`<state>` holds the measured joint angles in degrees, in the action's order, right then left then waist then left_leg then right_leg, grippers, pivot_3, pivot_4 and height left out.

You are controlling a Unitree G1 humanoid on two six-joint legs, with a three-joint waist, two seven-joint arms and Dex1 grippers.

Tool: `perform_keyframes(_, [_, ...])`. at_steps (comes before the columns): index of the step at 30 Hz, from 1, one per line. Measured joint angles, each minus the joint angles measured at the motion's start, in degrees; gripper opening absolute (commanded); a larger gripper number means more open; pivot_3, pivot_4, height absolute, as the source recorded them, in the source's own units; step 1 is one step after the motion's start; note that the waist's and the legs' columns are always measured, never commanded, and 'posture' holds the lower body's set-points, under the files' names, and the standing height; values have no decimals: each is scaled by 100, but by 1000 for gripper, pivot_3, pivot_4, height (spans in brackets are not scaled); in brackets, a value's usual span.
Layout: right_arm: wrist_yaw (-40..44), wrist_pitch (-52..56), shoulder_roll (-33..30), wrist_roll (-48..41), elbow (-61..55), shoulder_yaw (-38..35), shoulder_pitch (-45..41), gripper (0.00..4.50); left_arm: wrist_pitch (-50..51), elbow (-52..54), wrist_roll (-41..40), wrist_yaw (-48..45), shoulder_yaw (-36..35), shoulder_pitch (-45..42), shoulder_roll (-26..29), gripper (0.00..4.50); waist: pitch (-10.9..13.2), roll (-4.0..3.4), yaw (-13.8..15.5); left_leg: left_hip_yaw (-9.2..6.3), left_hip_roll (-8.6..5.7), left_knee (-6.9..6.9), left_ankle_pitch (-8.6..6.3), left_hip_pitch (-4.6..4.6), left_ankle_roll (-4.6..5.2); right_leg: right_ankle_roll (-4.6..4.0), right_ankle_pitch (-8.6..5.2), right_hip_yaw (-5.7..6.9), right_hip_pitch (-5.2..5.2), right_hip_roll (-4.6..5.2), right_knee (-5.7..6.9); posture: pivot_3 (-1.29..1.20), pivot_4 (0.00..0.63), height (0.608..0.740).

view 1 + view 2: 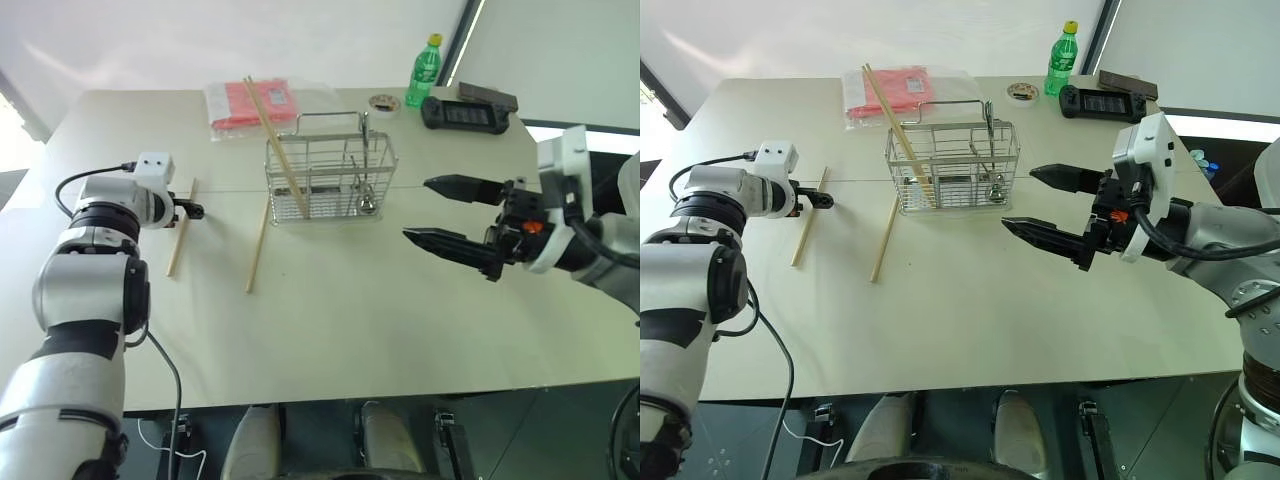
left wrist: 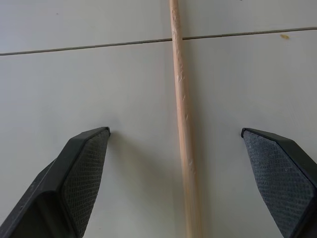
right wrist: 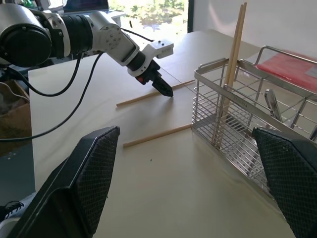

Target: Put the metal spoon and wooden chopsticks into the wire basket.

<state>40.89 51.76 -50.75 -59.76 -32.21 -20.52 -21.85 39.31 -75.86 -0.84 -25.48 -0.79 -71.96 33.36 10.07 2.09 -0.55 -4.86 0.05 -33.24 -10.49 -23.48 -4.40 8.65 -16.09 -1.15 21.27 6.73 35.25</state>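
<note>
right gripper [image 1: 452, 217] sits nearest the camera, hanging over the table [image 1: 380, 320] to the right of the basket [image 1: 330, 178], jaws spread wide with nothing between them, fingers pointing toward the basket.

left gripper [image 1: 823, 200] is out on the left side of the table, tips down at the far end of a chopstick [image 1: 180, 242] lying flat there. in its wrist view the two pads [image 2: 84, 168] are wide apart with that stick running right between them, not pinched yet, closing.

a second chopstick [image 1: 257, 245] lies flat too, near the basket's front left corner, its far end just beside the wire. two more chopsticks are already in the basket, leaning in the left compartment and poking well above the rim.

the spoon [image 1: 366, 195] looks like it's standing in the right compartment, bowl down i think, hard to tell through the wire.

behind the basket there's a red packet [image 1: 262, 104], a green bottle [image 1: 424, 70], a roll of tape [image 1: 384, 103] and a black controller [image 1: 466, 113].
</note>
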Motion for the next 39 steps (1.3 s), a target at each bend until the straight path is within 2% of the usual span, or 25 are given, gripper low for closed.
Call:
perform_keyframes(7, [-19,-7,-2,-65,8,-8,0,4500,27,0,11,100,-236,1,-34,85,-1,0,-5,0,0,-1,0,3,0,0,0,0,-2,0,1,0,150,721])
perform_keyframes(18, [-11,-5,-66,-235,95,-25,-3,4500,157,-1,-148,546,-797,20,-4,29,-1,0,-10,0,0,-1,0,4,0,1,0,0,0,0,5,0,150,721])
perform_keyframes(21, [4,7,-212,-242,82,-81,134,4500,-353,20,-318,765,-1106,51,134,29,4,8,-15,-1,0,0,0,3,0,1,1,0,3,0,6,0,150,721])
perform_keyframes(23, [-3,10,-213,-248,66,-142,273,4500,-867,268,-421,578,-1241,51,188,29,6,11,-7,-1,0,0,0,0,-1,1,1,0,4,0,5,0,150,721])
perform_keyframes(26, [-98,24,-214,-306,-10,-196,379,4500,-1301,1290,-1008,-9,-1687,49,211,29,6,14,22,-1,0,-1,1,-5,-3,1,2,0,2,2,-1,0,150,721])
perform_keyframes(29, [-239,30,-213,-389,-94,-276,514,4500,-1177,3017,-1826,-335,-2171,202,4,29,6,14,12,-1,0,-1,0,-5,-4,2,2,0,-4,6,-5,0,150,721])
perform_keyframes(30, [-303,31,-212,-428,-148,-287,565,4500,-1038,3790,-2192,-360,-2347,268,-164,29,6,14,7,-1,0,-1,1,-5,-4,3,3,-1,-4,6,-5,0,150,721])
perform_keyframes(33, [-497,34,-208,-534,-195,-296,594,4500,-821,5091,-2865,-221,-2546,297,-639,29,5,13,5,-2,0,-4,1,4,-3,3,3,0,-11,5,2,0,150,721])
perform_keyframes(35, [-638,33,-205,-605,-225,-296,598,4500,-826,5478,-3106,-24,-2537,220,-1014,29,5,12,13,-3,0,-16,1,14,-3,4,3,0,-26,3,2,0,150,721])
perform_keyframes(39, [-837,31,-201,-702,-322,-293,629,4500,-1043,5448,-3213,66,-2291,145,-1498,29,4,11,-4,-2,0,-45,-2,10,2,4,3,0,-39,2,-5,0,150,721])
